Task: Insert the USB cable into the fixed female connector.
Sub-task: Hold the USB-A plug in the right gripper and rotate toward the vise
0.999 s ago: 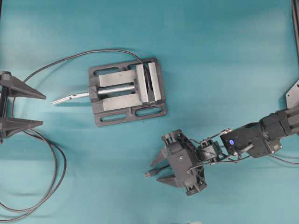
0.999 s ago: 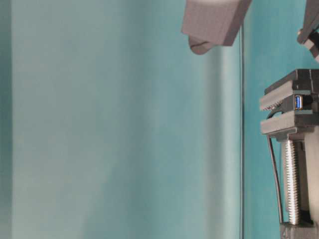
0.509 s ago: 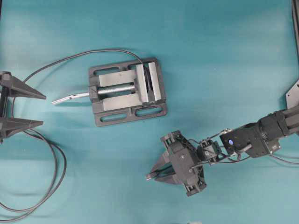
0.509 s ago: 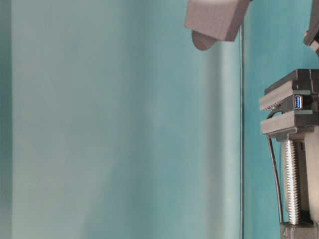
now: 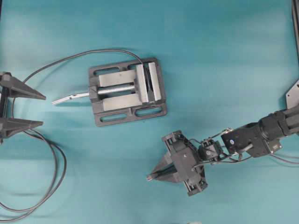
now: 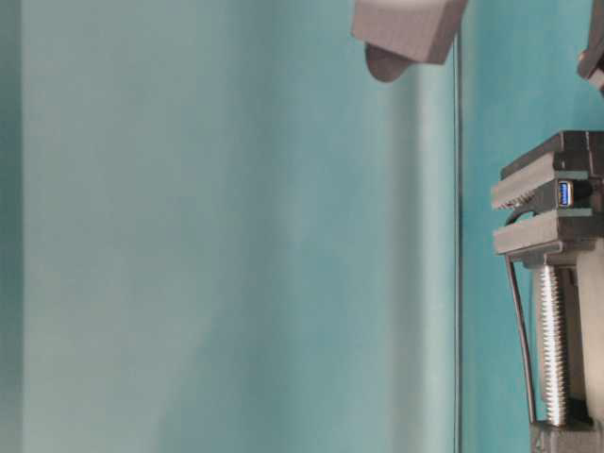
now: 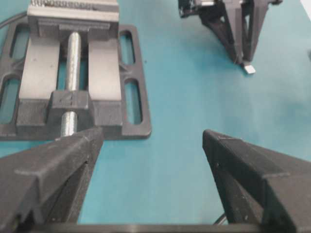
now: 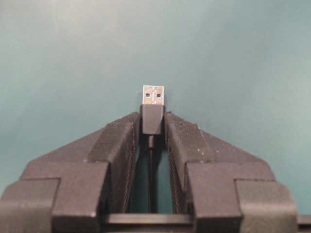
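My right gripper (image 5: 156, 174) lies low at the lower middle of the table and is shut on the USB cable. In the right wrist view its fingertips (image 8: 131, 127) press both sides of the black plug housing (image 8: 152, 119). The silver plug end (image 8: 153, 95) sticks out ahead, and the thin cable (image 8: 152, 170) runs back between the fingers. The fixed female connector (image 6: 564, 193), with a blue insert, sits clamped in the grey vise (image 5: 126, 91). My left gripper (image 5: 43, 110) waits wide open at the left edge, holding nothing.
A black cable (image 5: 70, 57) leaves the vise and runs left, then coils in loops (image 5: 56, 177) at the lower left. The vise's silver screw handle (image 5: 70, 97) points left. The left wrist view shows the vise (image 7: 73, 77) ahead and the right gripper (image 7: 238, 29) beyond.
The right gripper's fingers have closed from wide apart onto the plug. The left arm and the vise have not moved.
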